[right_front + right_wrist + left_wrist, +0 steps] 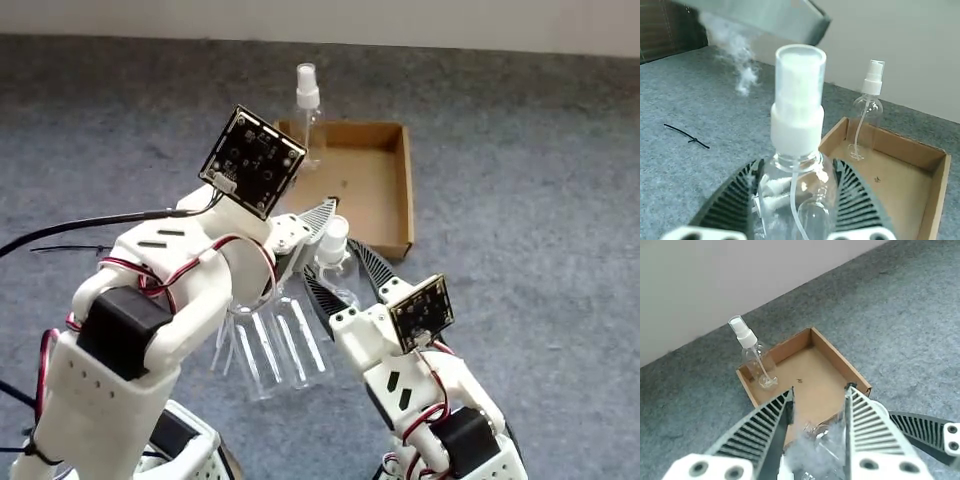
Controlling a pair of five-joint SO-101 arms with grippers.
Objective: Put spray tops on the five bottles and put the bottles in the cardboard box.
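Right hand [797,172] grips upright bottle [790,192], spray top [797,100] on | left hand [820,389] part open, just above it | cardboard box [403,190] lies just beyond; you'd carry forward.

Before the cardboard box [370,185], the base of the held spray bottle [795,200] is cut off by the frame edge, and its top is blurred in the left wrist view. One box corner is hidden by a camera board [253,162].
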